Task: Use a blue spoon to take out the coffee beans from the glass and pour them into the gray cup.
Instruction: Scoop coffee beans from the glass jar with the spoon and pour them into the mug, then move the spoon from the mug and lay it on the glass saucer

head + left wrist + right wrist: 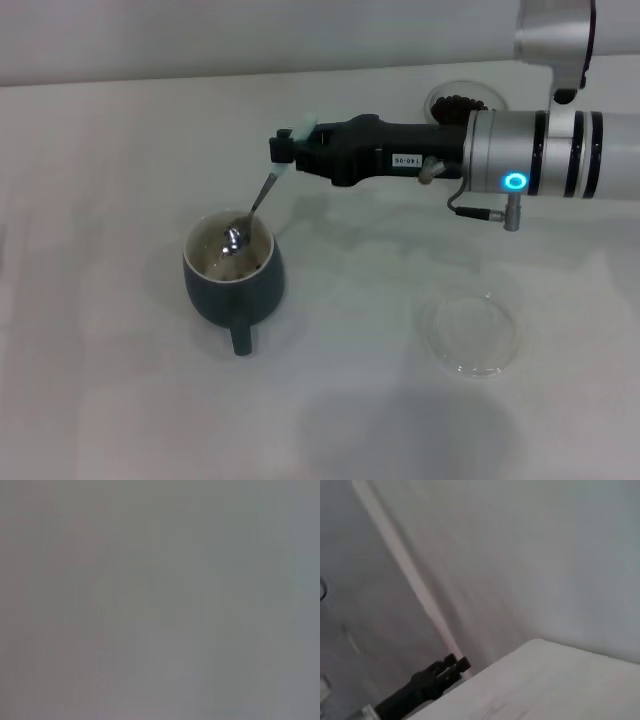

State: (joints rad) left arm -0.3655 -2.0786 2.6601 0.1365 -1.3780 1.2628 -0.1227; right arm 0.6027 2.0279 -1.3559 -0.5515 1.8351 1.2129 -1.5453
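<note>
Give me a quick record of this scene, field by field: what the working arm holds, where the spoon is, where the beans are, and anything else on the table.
right pincer: shut on the blue spoon's handle, above and behind the gray cup
blue spoon: tilted, bowl down inside the cup
gray cup: upright on the table, handle toward the robot
coffee beans: a few dark ones inside the cup; more in the glass
glass: at the far side, partly hidden behind the right arm
saucer: clear, flat, right of the cup
left pincer: in view only from the right wrist
</note>
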